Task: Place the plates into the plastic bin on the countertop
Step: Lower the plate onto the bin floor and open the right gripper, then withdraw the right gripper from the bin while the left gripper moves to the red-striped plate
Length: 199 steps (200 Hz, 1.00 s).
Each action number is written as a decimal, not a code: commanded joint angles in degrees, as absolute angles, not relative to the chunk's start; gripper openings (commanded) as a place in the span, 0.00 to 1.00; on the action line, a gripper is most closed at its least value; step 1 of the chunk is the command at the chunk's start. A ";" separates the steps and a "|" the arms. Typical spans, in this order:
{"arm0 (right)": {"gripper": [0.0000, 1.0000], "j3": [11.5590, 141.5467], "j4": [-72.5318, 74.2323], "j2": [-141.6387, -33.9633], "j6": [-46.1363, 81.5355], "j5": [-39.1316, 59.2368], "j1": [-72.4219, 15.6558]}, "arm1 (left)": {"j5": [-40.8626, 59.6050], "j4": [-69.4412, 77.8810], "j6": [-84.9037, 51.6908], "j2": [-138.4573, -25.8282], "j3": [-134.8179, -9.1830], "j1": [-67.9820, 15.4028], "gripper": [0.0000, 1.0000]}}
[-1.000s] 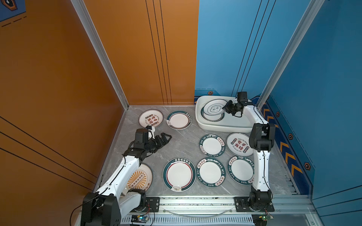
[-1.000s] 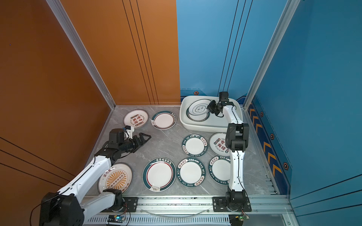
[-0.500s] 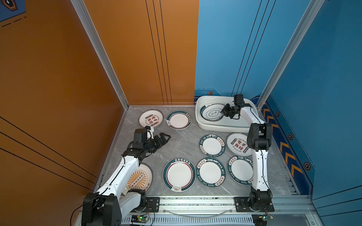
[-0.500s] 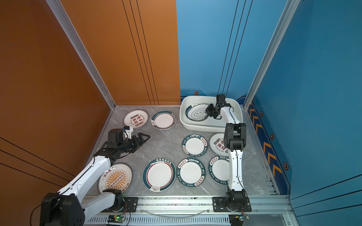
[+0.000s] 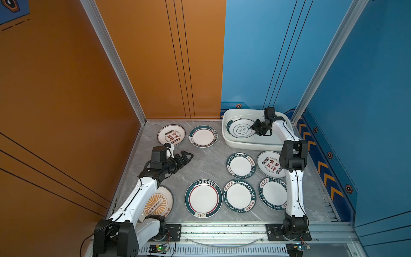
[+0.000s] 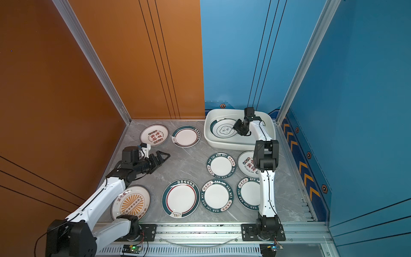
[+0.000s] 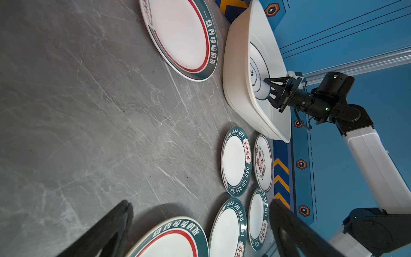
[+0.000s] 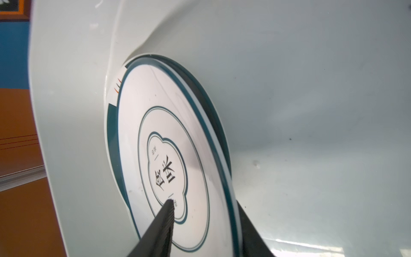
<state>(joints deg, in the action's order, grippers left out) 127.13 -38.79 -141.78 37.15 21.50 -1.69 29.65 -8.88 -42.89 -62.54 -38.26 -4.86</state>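
The white plastic bin (image 5: 249, 145) (image 6: 222, 144) stands at the back right of the grey countertop (image 5: 206, 164). A flower-outline plate (image 5: 241, 130) (image 8: 166, 155) lies in it on top of a green-rimmed plate (image 8: 111, 133). My right gripper (image 5: 252, 130) (image 8: 202, 201) reaches into the bin, jaws apart, one finger over the plate's face and one behind its rim. My left gripper (image 5: 189, 155) (image 7: 199, 202) hovers open and empty over bare countertop left of centre. Several plates lie flat outside the bin: a red-character plate (image 5: 171, 135), a green-rimmed plate (image 5: 203, 136), a sunburst plate (image 5: 159, 203).
More plates lie at the front and right: a large green-and-red-rimmed one (image 5: 203, 198), lettered small ones (image 5: 240, 165) (image 5: 239, 195) (image 5: 272, 193), and a red-character one (image 5: 270, 164) partly under the right arm. Orange and blue walls enclose the countertop; a rail runs along the front.
The right gripper carried the flower-outline plate down into the bin's left half and its jaws have parted. The left arm has hardly moved.
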 commanded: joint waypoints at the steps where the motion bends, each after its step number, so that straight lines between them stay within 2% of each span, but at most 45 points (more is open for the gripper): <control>1: 0.45 129.14 -43.88 -141.13 32.52 15.53 -2.93 | 30.85 -10.30 -41.66 -61.79 -37.53 -4.31 0.98; 50: 0.47 132.62 -47.73 -142.48 29.40 10.55 -4.72 | 30.50 -9.95 -42.32 -61.90 -37.09 -4.40 0.98; 125: 0.47 134.50 -48.43 -143.68 29.42 8.48 -6.07 | 29.73 -8.54 -43.67 -62.98 -37.57 -4.79 0.98; 151: 0.47 131.30 -47.42 -138.31 28.06 5.81 -5.02 | 27.80 -7.62 -44.87 -65.41 -39.16 -5.50 0.98; 199: 0.47 117.80 -39.20 -119.24 27.45 9.12 -3.08 | 20.97 0.39 -51.97 -74.55 -41.94 -8.47 0.98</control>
<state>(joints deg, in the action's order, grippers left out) 120.53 -43.81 -131.46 29.21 8.73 -4.08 26.28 -4.67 -48.01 -70.74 -39.22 -6.83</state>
